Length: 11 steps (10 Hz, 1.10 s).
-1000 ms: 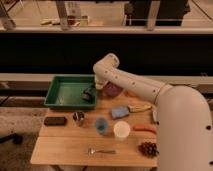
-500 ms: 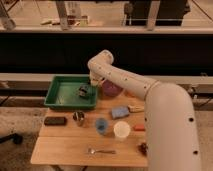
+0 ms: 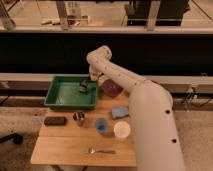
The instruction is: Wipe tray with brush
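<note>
Since a second ago the arm point(image 3: 125, 85) has swung its elbow higher, and its white bulk now covers more of the table's right side — the brush has slid with it, a little toward the left and the far wall of the tray. The pincer point(image 3: 86, 83) hangs above the tray point(image 3: 54, 97), over its right half, pressed together on the brush point(image 3: 82, 88). The brush's dark head sits down at the green floor; whether the bristles actually touch it I cannot tell. The tray lies on the far left part of the table point(image 3: 60, 145). Just beside the tray's right rim stands a purple bowl point(image 3: 111, 88), partly behind the arm. In front of the tray, from left to right, are a flat black block point(image 3: 55, 120), a small metal cup point(image 3: 78, 118), a blue cup point(image 3: 101, 125) and a white cup point(image 3: 121, 130) — the last one close against the arm. A blue cloth point(image 3: 119, 111) lies between the bowl and the white cup. Near the front edge a spoon point(image 3: 100, 150) lies crosswise, well apart from the tray.
</note>
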### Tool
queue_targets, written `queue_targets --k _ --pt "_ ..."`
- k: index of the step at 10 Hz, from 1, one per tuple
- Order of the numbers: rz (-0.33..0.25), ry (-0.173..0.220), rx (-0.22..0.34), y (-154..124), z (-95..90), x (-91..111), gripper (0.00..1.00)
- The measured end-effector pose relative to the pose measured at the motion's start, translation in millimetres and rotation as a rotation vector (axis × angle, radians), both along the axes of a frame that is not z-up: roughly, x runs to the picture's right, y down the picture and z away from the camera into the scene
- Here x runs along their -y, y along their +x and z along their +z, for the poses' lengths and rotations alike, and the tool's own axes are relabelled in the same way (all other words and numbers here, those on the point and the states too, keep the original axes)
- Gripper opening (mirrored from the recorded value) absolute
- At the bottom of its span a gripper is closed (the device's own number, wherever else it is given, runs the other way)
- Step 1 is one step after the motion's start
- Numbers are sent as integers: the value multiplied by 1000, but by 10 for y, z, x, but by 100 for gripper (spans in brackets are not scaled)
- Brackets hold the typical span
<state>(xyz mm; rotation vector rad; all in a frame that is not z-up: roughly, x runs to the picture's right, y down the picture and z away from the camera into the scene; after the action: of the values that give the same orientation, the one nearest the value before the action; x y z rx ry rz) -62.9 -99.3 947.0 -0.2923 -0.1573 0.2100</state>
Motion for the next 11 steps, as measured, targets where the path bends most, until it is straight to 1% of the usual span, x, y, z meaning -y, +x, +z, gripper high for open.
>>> queue_targets --k 1,3,6,7,11 --pt "1 2 -6 65 32 31 0" --pt "-5 -2 11 -24 24 16 0" --pt "-38 -12 65 -444 39 -38 0" --pt "-56 -13 87 -631 59 -36 0" --pt "-114 -19 154 -1174 155 46 0"
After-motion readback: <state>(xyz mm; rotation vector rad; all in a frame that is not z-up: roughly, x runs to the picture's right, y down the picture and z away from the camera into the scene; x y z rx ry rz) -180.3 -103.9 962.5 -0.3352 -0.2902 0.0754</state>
